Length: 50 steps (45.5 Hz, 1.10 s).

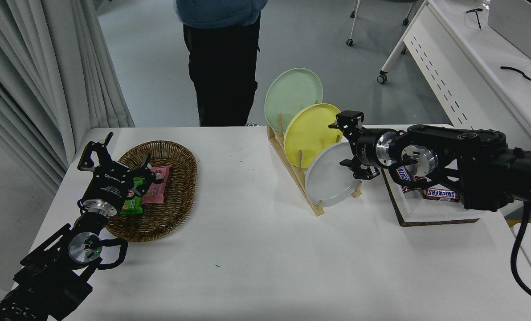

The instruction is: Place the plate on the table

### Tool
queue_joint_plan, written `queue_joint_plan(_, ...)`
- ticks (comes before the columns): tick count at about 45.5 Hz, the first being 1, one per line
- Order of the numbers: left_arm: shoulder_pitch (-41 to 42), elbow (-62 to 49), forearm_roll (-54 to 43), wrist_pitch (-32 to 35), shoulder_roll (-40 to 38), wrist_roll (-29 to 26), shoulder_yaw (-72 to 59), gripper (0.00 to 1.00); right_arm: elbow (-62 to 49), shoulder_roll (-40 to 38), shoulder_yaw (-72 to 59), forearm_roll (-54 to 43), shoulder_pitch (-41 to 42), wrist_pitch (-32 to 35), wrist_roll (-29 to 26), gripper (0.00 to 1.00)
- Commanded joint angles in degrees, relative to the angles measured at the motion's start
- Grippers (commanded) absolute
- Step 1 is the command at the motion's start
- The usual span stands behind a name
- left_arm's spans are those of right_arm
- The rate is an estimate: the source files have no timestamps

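The pale grey-white plate (330, 180) stands on edge in the front slot of a wooden rack (294, 171) on the white table (256, 258). A yellow plate (310, 131) and a mint-green plate (292, 91) stand behind it. My right gripper (349, 145) is open at the grey-white plate's upper right rim, one finger near the yellow plate's edge, the other at the plate's right side. It holds nothing. My left gripper (114, 154) is parked open at the lower left, over the basket.
A wicker basket (161, 189) with snack packets lies at the left. A white tray (430, 209) with chocolate bars sits under my right arm. A person (223, 58) stands at the far side. A white desk (475, 58) is at the right.
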Motion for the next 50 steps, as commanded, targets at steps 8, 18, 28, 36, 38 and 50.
queue_joint_plan(8,0.0,0.0,0.0,0.0,0.0,0.0,-0.1,1.0,-2.8,0.1,5.2,-0.1,-1.7,-0.2,-2.3,0.99)
queue_joint_plan(18,0.0,0.0,0.0,0.0,0.0,0.0,-0.1,1.0,-3.3,0.1,5.4,0.3,-2.4,-0.5,-2.3,0.9)
queue_joint_plan(28,0.0,0.0,0.0,0.0,0.0,0.0,-0.1,1.0,-3.3,0.1,7.4,0.4,-2.5,-0.5,-2.4,0.8)
queue_joint_plan(36,0.0,0.0,0.0,0.0,0.0,0.0,-0.1,1.0,-3.2,0.1,7.6,0.5,-2.6,-0.4,-2.4,0.72)
queue_joint_plan(38,0.0,0.0,0.0,0.0,0.0,0.0,0.0,1.0,-3.2,0.1,7.6,0.5,-2.7,-0.4,-2.4,0.72)
queue_joint_plan(50,0.0,0.0,0.0,0.0,-0.1,0.0,-0.1,1.0,-2.6,0.2,7.6,-0.1,-2.9,1.4,-2.7,0.71)
